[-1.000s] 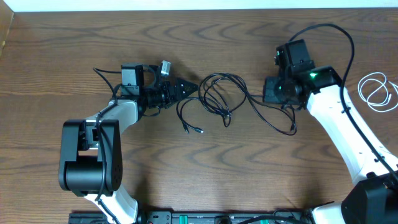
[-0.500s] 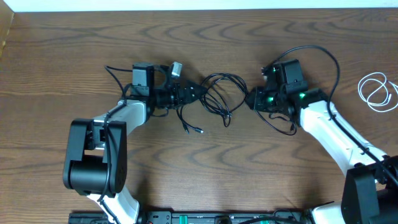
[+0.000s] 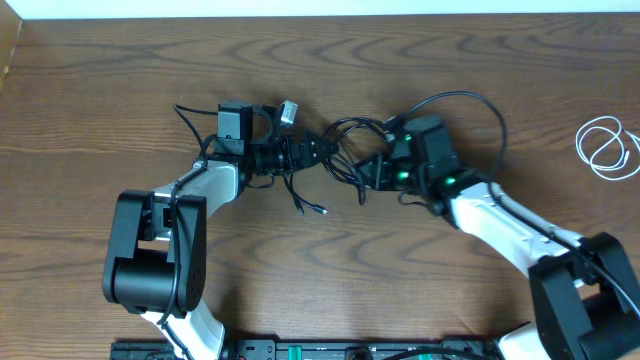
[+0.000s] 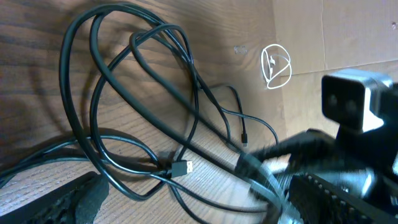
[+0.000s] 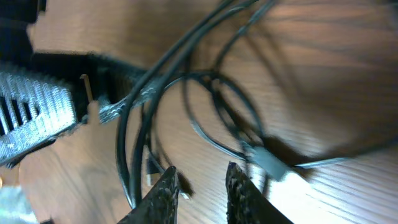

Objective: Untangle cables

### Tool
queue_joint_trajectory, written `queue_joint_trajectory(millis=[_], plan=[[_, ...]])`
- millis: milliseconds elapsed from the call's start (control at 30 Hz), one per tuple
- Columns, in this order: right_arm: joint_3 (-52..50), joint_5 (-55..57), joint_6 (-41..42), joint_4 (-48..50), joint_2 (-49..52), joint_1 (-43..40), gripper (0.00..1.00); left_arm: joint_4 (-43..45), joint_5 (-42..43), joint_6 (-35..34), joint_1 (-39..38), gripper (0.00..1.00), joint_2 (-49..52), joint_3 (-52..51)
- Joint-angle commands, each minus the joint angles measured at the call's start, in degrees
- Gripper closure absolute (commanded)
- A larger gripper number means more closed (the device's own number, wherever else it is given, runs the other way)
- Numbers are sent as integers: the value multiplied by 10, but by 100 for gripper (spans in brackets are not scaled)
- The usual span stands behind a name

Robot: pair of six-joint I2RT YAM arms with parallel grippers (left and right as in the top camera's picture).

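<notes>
Roughly half done, I judge: the short white cord (image 3: 583,140) lies coiled far right, while the long thin black cord (image 4: 189,71) sits mid-table in tangled loops (left gripper (image 3: 318,150) gaping, right gripper (image 5: 199,186) narrowly parted, both empty).

Left jaws wide, right jaws barely parted

Overhead, we lose part of the black cable (image 3: 350,122) under the right gripper (image 3: 373,171); its wrist view blurs everything at three o'clock.
</notes>
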Motion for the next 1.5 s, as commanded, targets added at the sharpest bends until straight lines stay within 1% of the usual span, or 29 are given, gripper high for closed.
queue_joint_trajectory(millis=[0,167,200,267,433,500,567,767,800,833,900,967,1000,1033,1133,1167,1200,1267,1300,1367,1467], plan=[[-4,1,5,19,21,31,79,3,-5,-1,0,2,-13,4],[-4,17,5,46,43,65,86,3,-5,-1,0,1,-13,4],[-4,23,5,49,47,69,86,2,-5,-1,0,3,-13,4],[-4,30,5,54,50,75,87,2,-5,-1,0,10,-13,4],[-4,33,5,81,51,75,92,2,-5,-1,-7,11,-13,4],[-4,33,5,91,51,75,92,3,-10,-1,-9,12,-13,4],[-4,32,5,97,51,76,92,2,-19,-1,-13,17,-13,4],[-4,32,5,118,51,76,92,2,-21,-1,-23,19,-13,4],[-4,32,5,123,51,76,92,2,-23,-1,-23,25,-13,4],[-4,29,5,130,51,76,92,2,-30,-1,-23,36,-13,4],[-4,23,5,139,51,76,92,-2,-46,-1,-23,52,-13,4],[-4,21,5,140,51,76,92,-14,-76,0,-23,66,-13,4],[-4,22,5,137,51,76,92,-23,-96,0,-23,69,-13,4],[-4,23,2,134,51,76,91,-34,-118,0,-23,70,-13,4],[-4,49,1,112,51,75,86,-68,-188,0,-23,81,-13,4],[-4,60,1,104,51,75,85,-77,-207,2,-23,88,-13,4],[-4,72,1,94,51,75,85,-85,-226,2,-21,92,-13,4],[-4,96,1,75,51,75,85,-90,-240,2,-18,92,-13,4],[-4,103,0,66,51,73,83,-90,-241,2,-16,92,-13,4],[-4,101,-1,58,51,68,76,-90,-241,2,-10,92,-13,4],[-2,61,-1,67,43,56,70,-97,-241,5,0,92,-13,4]])
